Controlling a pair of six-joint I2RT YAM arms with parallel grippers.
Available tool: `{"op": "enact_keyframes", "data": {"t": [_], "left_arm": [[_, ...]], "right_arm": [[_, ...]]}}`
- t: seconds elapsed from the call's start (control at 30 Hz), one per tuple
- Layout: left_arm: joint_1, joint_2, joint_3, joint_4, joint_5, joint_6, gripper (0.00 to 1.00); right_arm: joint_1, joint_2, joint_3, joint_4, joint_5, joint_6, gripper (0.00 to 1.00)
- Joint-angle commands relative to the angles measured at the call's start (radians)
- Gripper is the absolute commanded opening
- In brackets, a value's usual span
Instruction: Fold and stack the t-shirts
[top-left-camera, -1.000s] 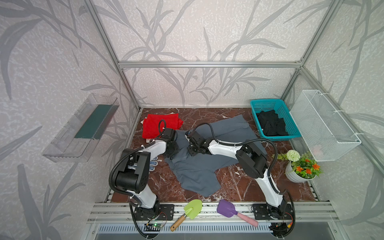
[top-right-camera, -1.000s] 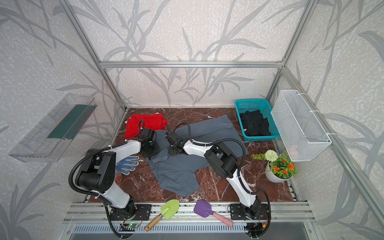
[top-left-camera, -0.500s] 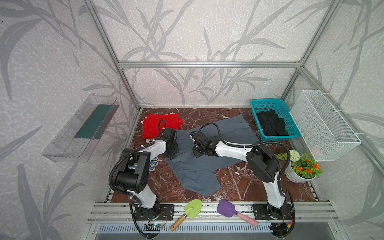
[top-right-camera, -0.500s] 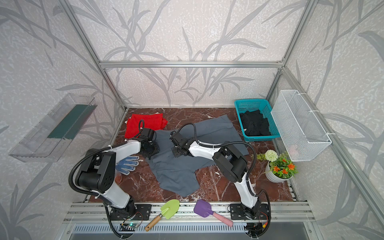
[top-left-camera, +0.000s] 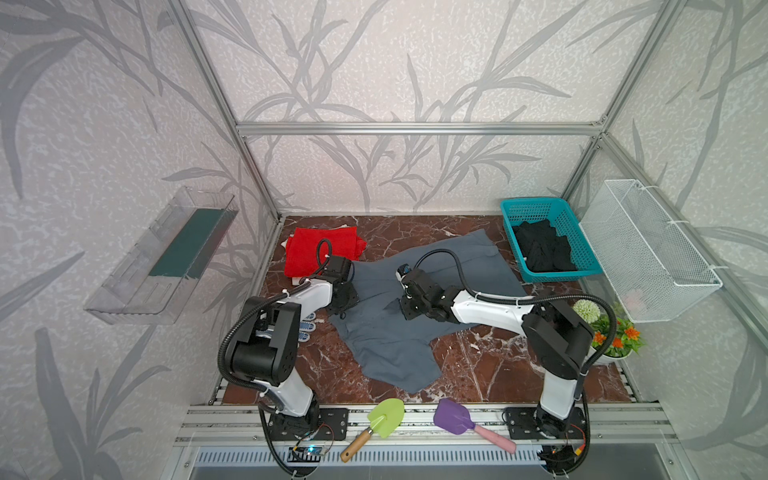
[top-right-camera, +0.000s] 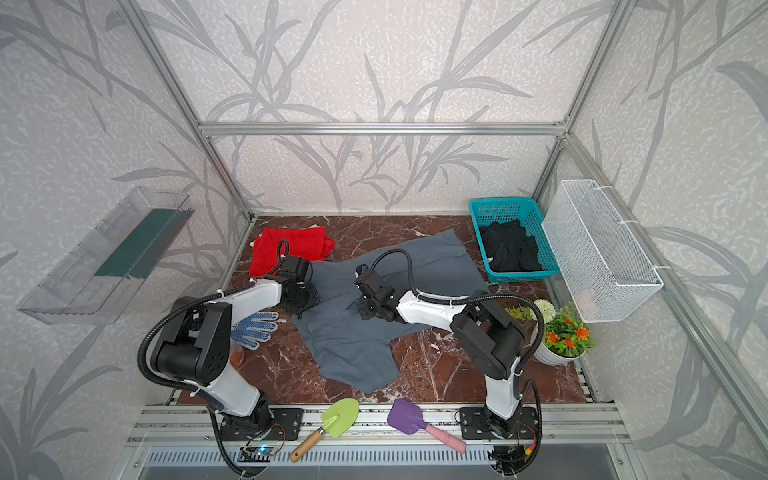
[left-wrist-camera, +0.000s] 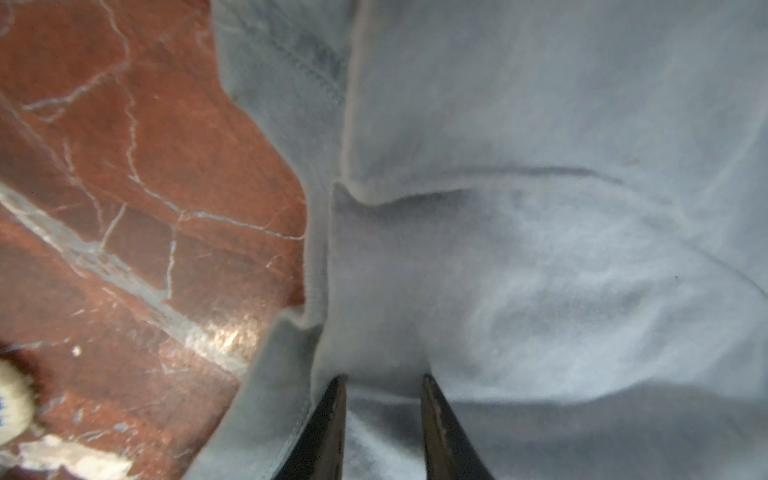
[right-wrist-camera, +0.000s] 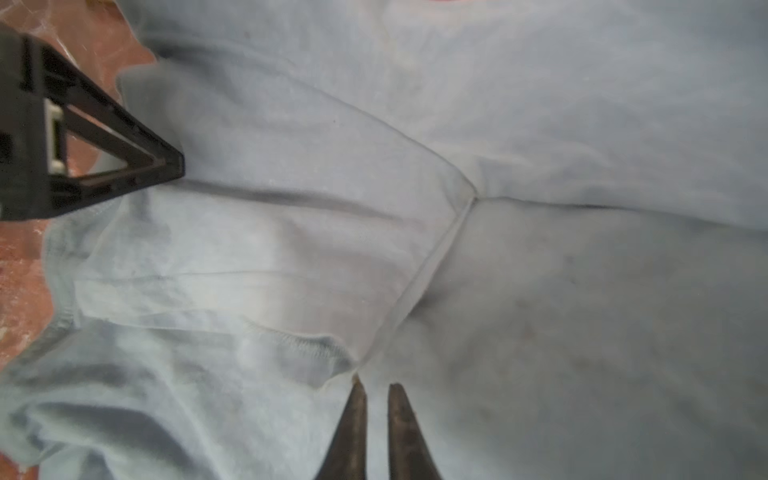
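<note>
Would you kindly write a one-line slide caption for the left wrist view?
Left gripper pinching a bunched fold of the grey-blue t-shirt beside the marble tabletop.

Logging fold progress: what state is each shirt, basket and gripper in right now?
grey t-shirt, spread out, rumpled, unfolded
red t-shirt, roughly folded, lying flat
black t-shirt, bunched inside the teal basket
left gripper, closed on the grey t-shirt
right gripper, jaws nearly together on the grey t-shirt, grip unclear

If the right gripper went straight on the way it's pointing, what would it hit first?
The grey t-shirt: the right gripper points straight at its cloth, seemingly close, though depth is unclear.
</note>
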Motion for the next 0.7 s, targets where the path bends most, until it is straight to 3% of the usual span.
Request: {"op": "enact_keyframes", "data": {"t": [0.0, 0.4, 0.67], "left_arm": [[0.003, 0.068, -0.026, -0.04, 0.016, 0.002, 0.32], [0.001, 0.03, -0.03, -0.069, 0.022, 0.002, 0.32], [-0.004, -0.189, -0.065, -0.172, -0.013, 0.014, 0.37]], "right_arm": [[-0.006, -0.035, -0.02, 0.047, 0.015, 0.015, 0.25], [-0.006, 0.119, 0.128, -0.045, -0.103, 0.002, 0.3], [-0.007, 0.148, 0.132, -0.143, -0.059, 0.016, 0.3]]}}
